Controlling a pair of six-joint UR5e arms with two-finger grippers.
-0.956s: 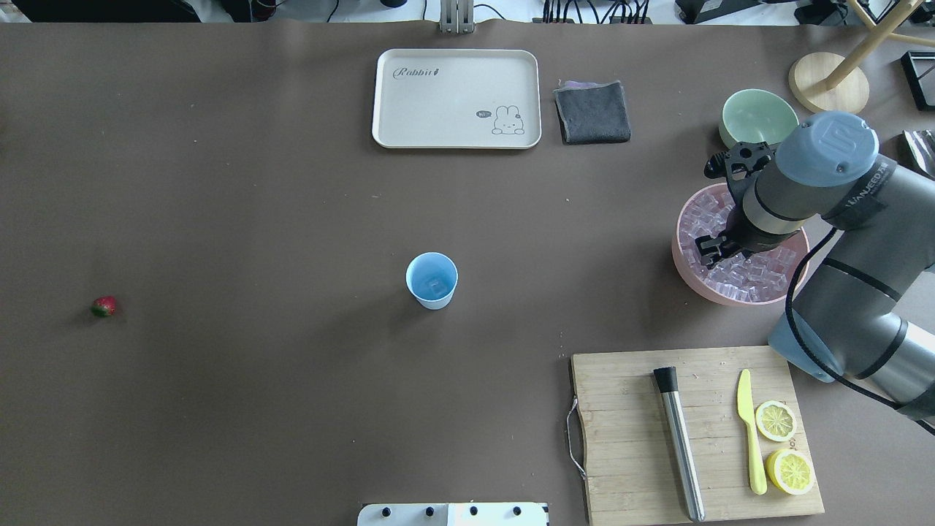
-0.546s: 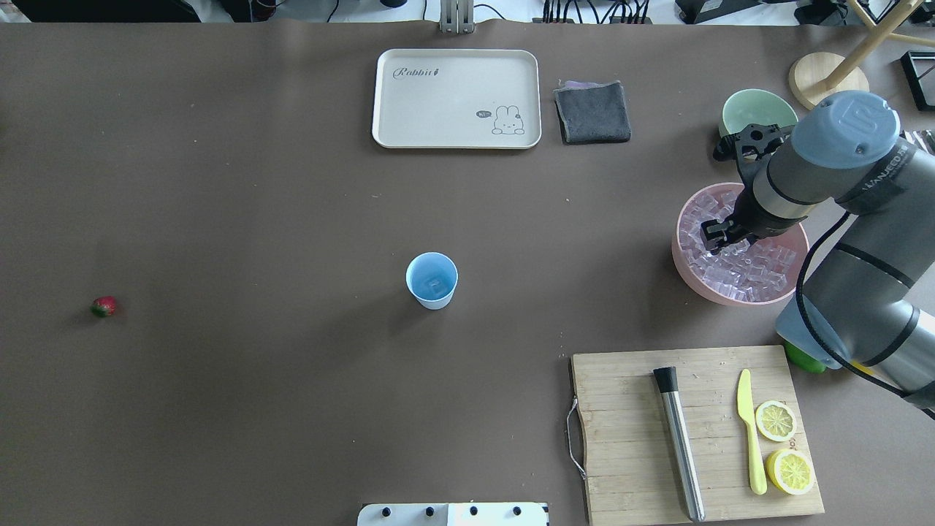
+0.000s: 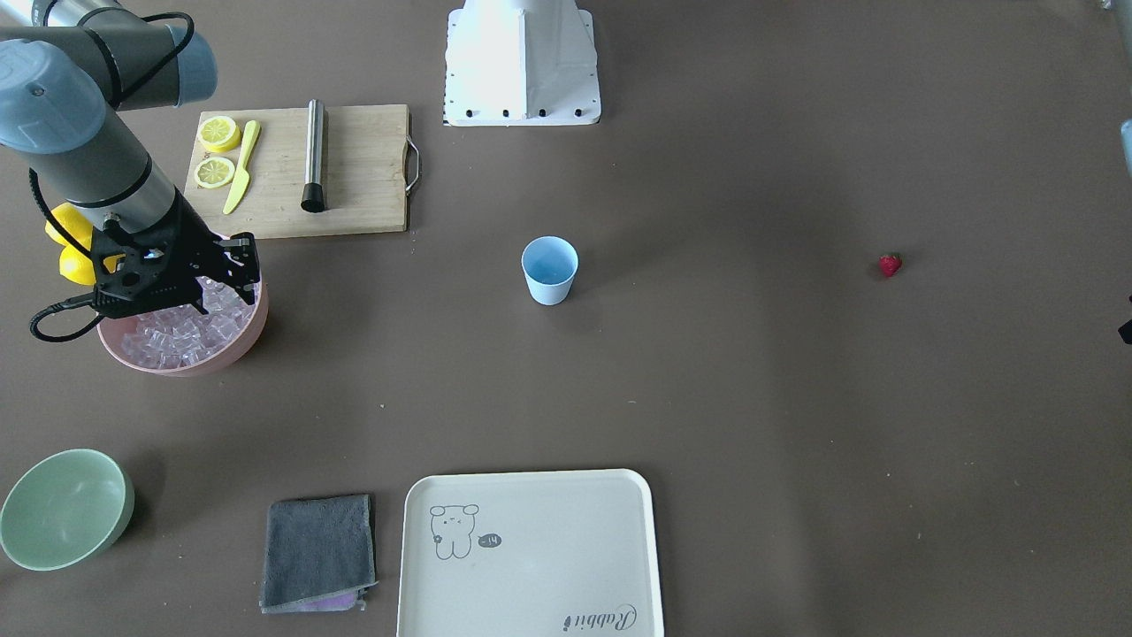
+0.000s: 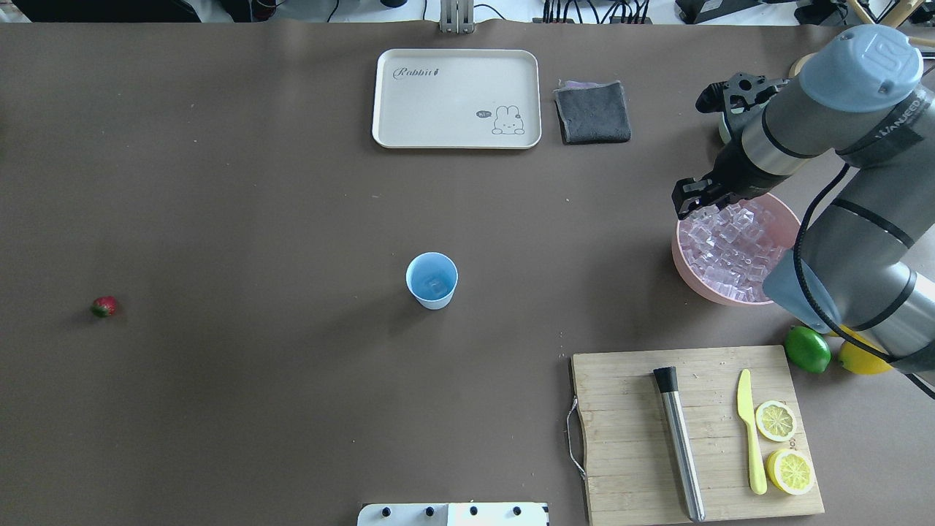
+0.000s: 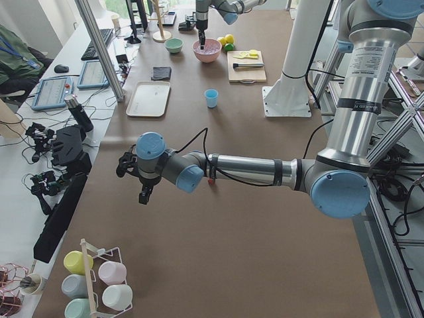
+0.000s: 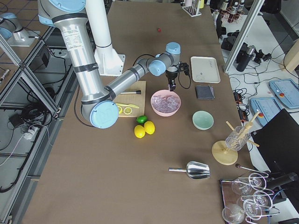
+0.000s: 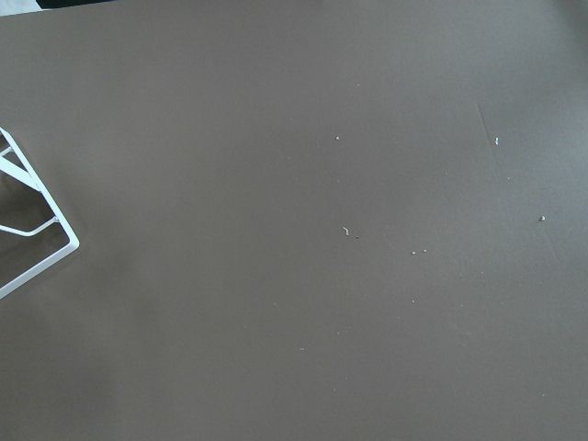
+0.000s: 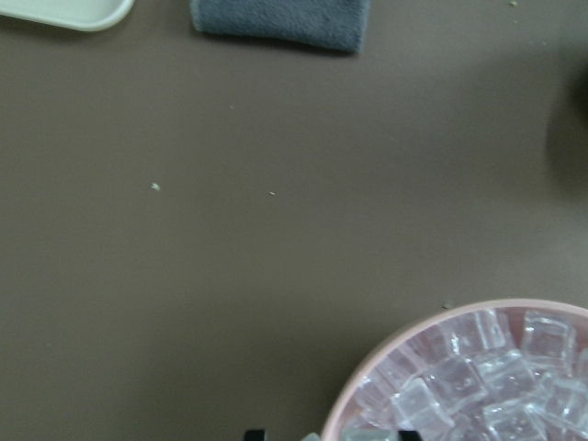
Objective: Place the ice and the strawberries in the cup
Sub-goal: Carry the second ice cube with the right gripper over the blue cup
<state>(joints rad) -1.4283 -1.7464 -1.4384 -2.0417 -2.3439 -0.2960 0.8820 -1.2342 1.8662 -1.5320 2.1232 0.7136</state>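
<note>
Lifting clear of the ice (image 4: pixel 730 245), my right gripper (image 4: pixel 688 197) has come up from the middle of the pink bowl (image 4: pixel 690 281) to its upper-left rim, at the right side of the overhead view. It is most likely clenched on a cube, and the left gripper (image 5: pixel 144 195) is empty, though whether it is open or closed I cannot tell. I judge a carry to the cup (image 4: pixel 432 280) at centre comes next. The strawberry (image 4: pixel 104 306) lies far left.
</note>
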